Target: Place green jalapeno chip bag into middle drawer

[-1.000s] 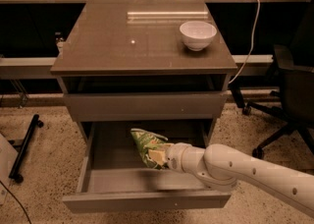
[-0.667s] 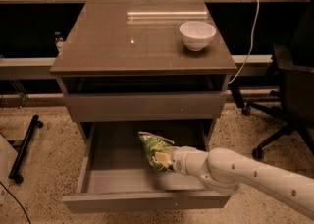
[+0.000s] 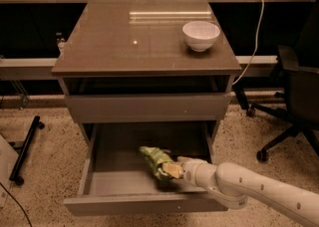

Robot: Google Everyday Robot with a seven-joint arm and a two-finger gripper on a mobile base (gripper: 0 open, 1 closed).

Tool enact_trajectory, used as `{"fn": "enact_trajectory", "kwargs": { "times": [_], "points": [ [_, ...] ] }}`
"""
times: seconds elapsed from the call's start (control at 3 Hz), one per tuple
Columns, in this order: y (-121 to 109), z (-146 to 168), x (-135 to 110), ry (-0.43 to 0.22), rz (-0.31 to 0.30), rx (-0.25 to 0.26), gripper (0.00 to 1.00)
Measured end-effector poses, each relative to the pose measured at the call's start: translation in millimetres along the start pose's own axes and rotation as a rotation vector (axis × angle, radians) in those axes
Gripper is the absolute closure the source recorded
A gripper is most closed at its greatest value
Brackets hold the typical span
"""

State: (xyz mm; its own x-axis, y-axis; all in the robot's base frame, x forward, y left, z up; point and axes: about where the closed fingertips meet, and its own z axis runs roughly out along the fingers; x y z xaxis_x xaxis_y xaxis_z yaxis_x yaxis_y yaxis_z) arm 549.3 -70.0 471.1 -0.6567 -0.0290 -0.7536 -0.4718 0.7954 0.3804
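The green jalapeno chip bag [image 3: 155, 160] is small and crinkly and is inside the open middle drawer [image 3: 124, 183], just above its grey floor, right of centre. My gripper [image 3: 172, 170] comes in from the lower right on a white arm and is opening at the bag's right end. The drawer is pulled far out, with its flat front [image 3: 144, 205] nearest the camera. Whether the bag touches the floor I cannot tell.
A white bowl [image 3: 201, 35] stands on the cabinet top [image 3: 124, 42] at the back right. A plain closed drawer front [image 3: 147, 107] is above the open drawer. A black office chair [image 3: 294, 101] stands to the right, a black wheeled stand [image 3: 26, 146] to the left on the speckled floor.
My gripper has moved the bag a little to the right and lower in the drawer. The bag is being let go.
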Motion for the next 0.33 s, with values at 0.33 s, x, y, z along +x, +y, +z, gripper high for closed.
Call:
{"fn": "enact_trajectory", "kwargs": {
  "times": [0.33],
  "points": [
    [2.2, 1.1, -0.2, 0.001, -0.002, -0.004, 0.00]
  ]
}}
